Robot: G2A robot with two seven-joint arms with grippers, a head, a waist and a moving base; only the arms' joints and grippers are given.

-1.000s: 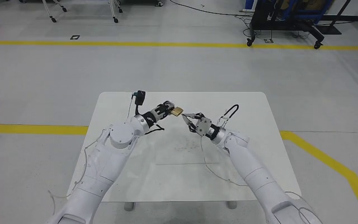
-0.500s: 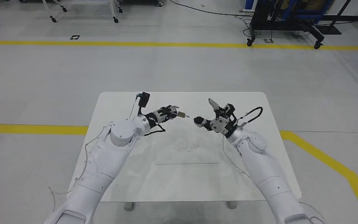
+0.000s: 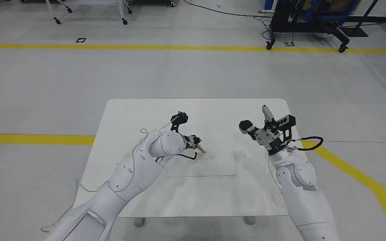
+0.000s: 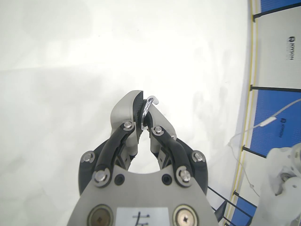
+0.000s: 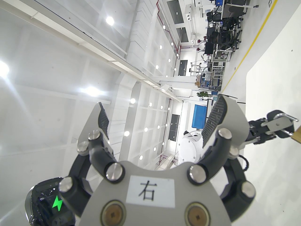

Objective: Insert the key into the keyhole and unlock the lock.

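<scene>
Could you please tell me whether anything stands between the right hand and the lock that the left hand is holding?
Nothing visible does. The left hand is shut on the shackle of the lock, over the table. The right hand is open and empty, tilted upward and apart from the lock, with nothing in the gap.

The right gripper (image 5: pixel 160 102) points up and away from the table (image 5: pixel 270 88). Its two ribbed pads (image 5: pixel 103 118) are spread wide apart, with ceiling lights and a distant row of desks behind them. Past one finger, over the table and in from its rounded corner, the left gripper (image 5: pixel 278 122) pinches the lock (image 5: pixel 296 134) by its silver shackle, the brass body just beyond its fingertips.
</scene>
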